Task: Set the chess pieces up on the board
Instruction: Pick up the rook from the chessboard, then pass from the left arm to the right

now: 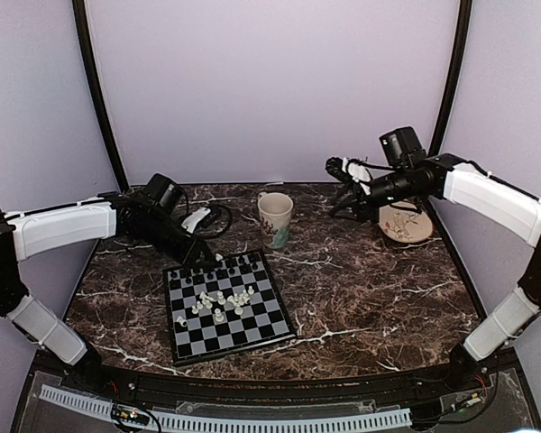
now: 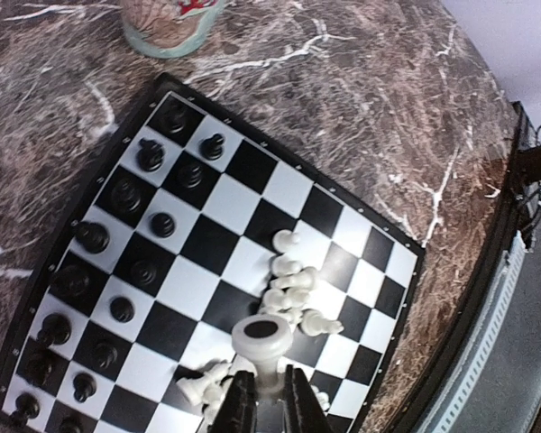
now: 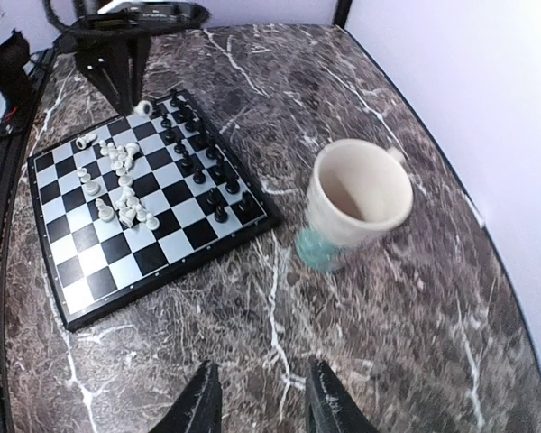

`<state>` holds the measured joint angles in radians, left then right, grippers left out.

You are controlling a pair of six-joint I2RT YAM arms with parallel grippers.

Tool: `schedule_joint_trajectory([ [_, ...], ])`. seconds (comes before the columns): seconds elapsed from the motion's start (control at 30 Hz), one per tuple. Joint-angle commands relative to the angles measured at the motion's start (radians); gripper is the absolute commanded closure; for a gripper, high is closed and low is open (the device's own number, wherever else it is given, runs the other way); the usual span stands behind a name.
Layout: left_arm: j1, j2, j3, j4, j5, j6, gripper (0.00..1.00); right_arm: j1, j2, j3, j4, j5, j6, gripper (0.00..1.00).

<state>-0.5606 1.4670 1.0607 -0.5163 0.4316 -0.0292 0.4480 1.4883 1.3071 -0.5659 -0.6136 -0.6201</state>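
Note:
The board (image 1: 237, 346) lies in the near middle of the table. Black chess pieces (image 1: 211, 271) stand in its two far rows; they also show in the left wrist view (image 2: 126, 194). White chess pieces (image 1: 222, 301) lie in a loose heap in the middle of the board (image 2: 252, 171). My left gripper (image 1: 206, 256) hovers over the board's far left part. It is shut on a white piece (image 2: 263, 343), held by its stem, base up (image 2: 269, 397). My right gripper (image 1: 335, 170) is open and empty, high over the table's back right (image 3: 263, 401).
A cream mug (image 1: 275, 219) with a teal base stands just behind the board. A cream plate (image 1: 406, 225) lies at the back right under the right arm. Black frame poles rise at the back corners.

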Motion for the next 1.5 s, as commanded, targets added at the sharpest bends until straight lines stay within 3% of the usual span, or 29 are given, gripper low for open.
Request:
schedule_joint_trajectory([
  [0.0,-0.005,0.062,0.038,0.055,0.214,0.023,0.93,0.152,0.111,0.148,-0.133,0.142,-0.213,0.69],
  [0.27,-0.004,0.149,0.06,0.069,0.396,0.054,0.93,0.445,0.28,0.248,-0.145,0.408,-0.37,0.73],
  [0.5,-0.004,0.234,0.09,0.027,0.494,0.079,0.93,0.573,0.359,0.256,-0.054,0.541,-0.384,0.7],
  [0.73,-0.005,0.242,0.093,0.027,0.557,0.085,0.92,0.63,0.399,0.249,0.025,0.612,-0.376,0.65],
  [1.47,-0.005,0.274,0.093,0.001,0.62,0.098,0.92,0.684,0.478,0.26,0.152,0.675,-0.406,0.65],
])
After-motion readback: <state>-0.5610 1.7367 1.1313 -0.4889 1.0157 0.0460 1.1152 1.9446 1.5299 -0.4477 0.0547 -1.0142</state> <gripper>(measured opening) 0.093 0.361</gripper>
